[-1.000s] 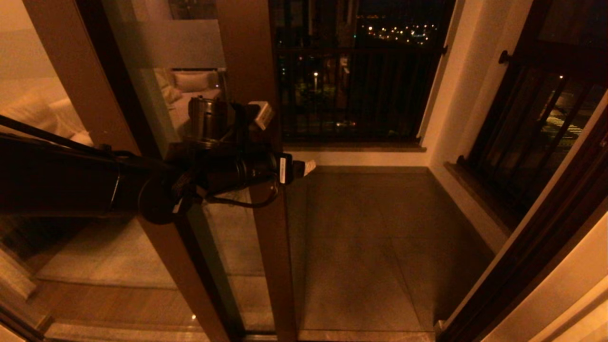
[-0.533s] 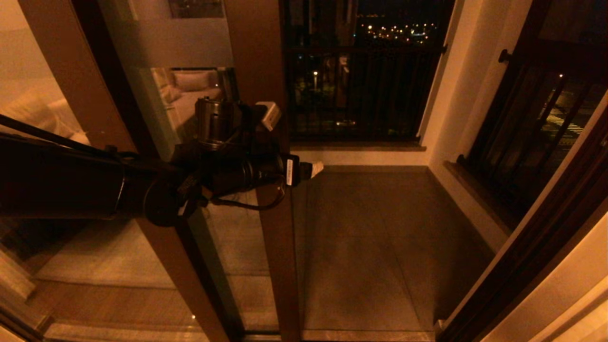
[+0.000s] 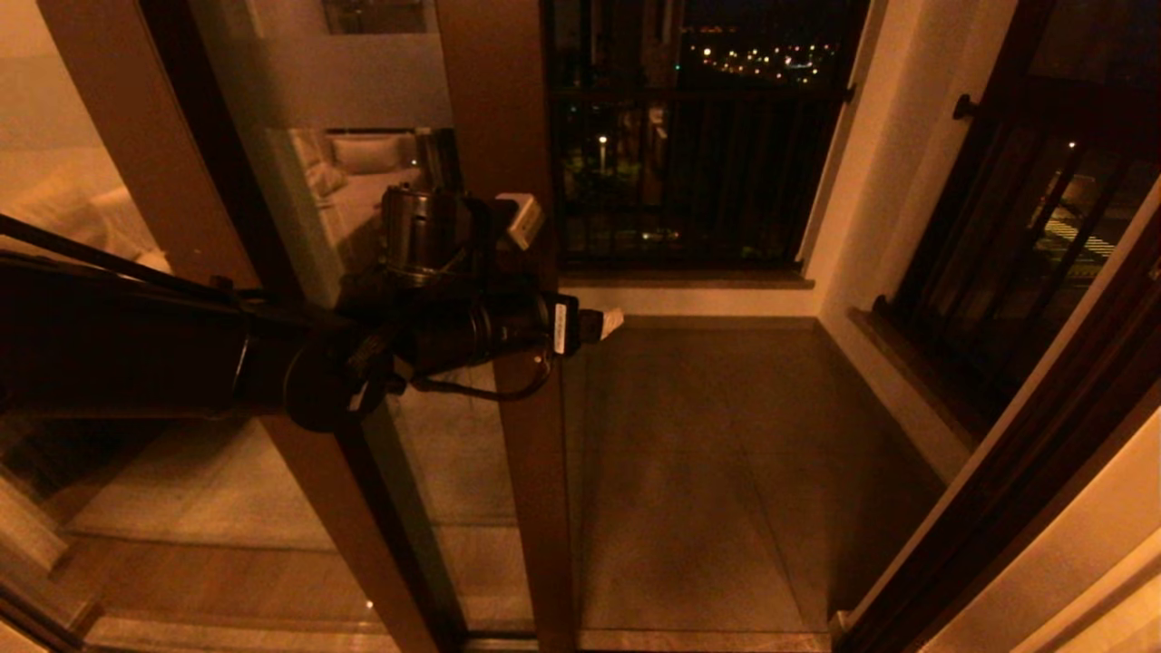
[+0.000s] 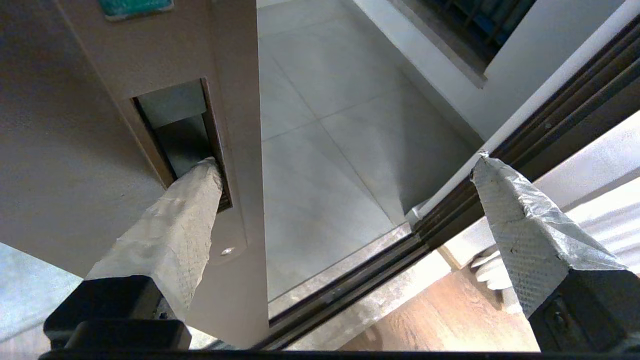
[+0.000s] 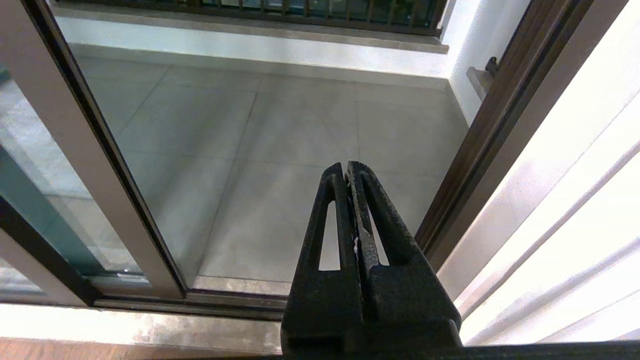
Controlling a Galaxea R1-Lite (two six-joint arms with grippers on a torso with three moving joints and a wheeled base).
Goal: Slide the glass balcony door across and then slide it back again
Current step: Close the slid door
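Observation:
The glass balcony door [image 3: 435, 472] has a dark brown frame and a frosted band [image 3: 363, 82] near the top. It stands left of the doorway, with its stile [image 3: 531, 508] at the middle. My left gripper [image 3: 576, 325] reaches across the glass to this stile and is open. In the left wrist view the gripper [image 4: 345, 165] has one padded fingertip [image 4: 205, 172] set into the recessed handle [image 4: 175, 120] of the stile [image 4: 100, 125]. The other fingertip [image 4: 482, 167] hangs free past the door's edge. My right gripper [image 5: 346, 167] is shut on nothing, low before the opening.
Beyond the opening lies the tiled balcony floor [image 3: 707, 453] with a dark railing [image 3: 680, 163] behind it. The dark door jamb [image 3: 1025, 472] runs along the right. A floor track [image 4: 350, 290] crosses the threshold. Another brown-framed panel [image 3: 109, 136] stands at the far left.
The door's stile has moved a little to the right, and my left arm has gone with it, its finger staying in the handle recess.

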